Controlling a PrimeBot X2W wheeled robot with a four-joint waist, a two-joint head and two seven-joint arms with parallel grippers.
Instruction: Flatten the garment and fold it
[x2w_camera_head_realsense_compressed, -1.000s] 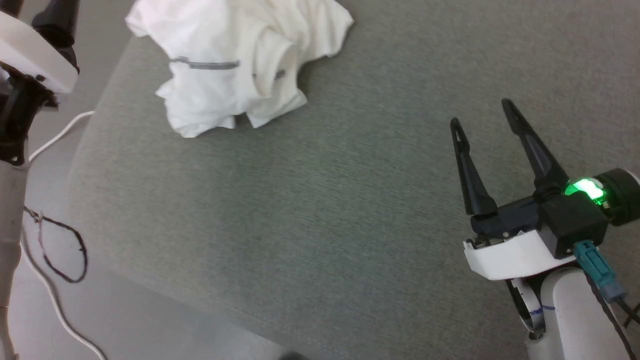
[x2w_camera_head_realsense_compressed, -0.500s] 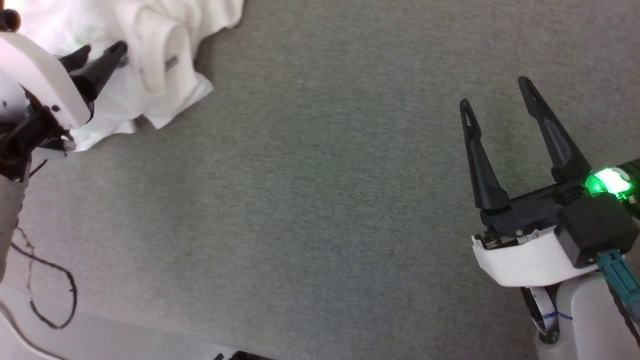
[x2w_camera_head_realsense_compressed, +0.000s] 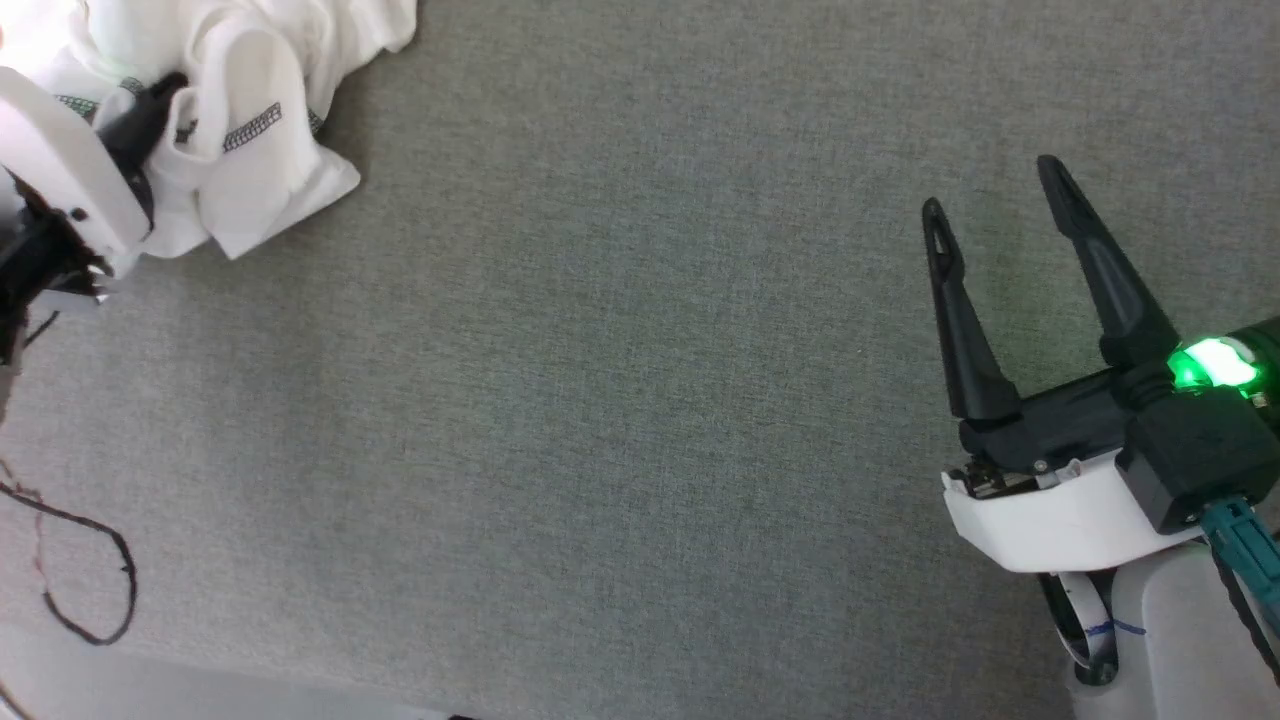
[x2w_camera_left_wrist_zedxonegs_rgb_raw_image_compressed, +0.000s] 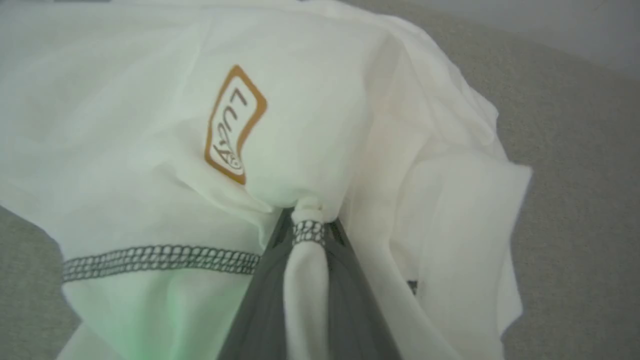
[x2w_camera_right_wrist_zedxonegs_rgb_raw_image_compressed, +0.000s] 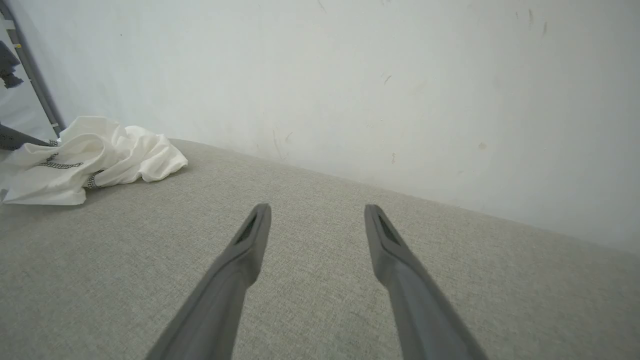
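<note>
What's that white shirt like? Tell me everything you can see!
The shirt is white, thin and crumpled in a heap on the grey surface, not yet flattened. Dark zigzag stitching runs along a seam, and a brown-edged logo shows. The left gripper is shut on a fold at the stitching.

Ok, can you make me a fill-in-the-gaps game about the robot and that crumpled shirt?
The left gripper pinches a fold of the crumpled thin-fabric T-shirt with dark zigzag seams, whose cloth is coloured ____.
The right gripper, over the grey woven cloth surface, holds nothing and its two long dark fingers stand ____.
The small round light beside the right gripper glows ____.
Missing words: white; open; green.
</note>
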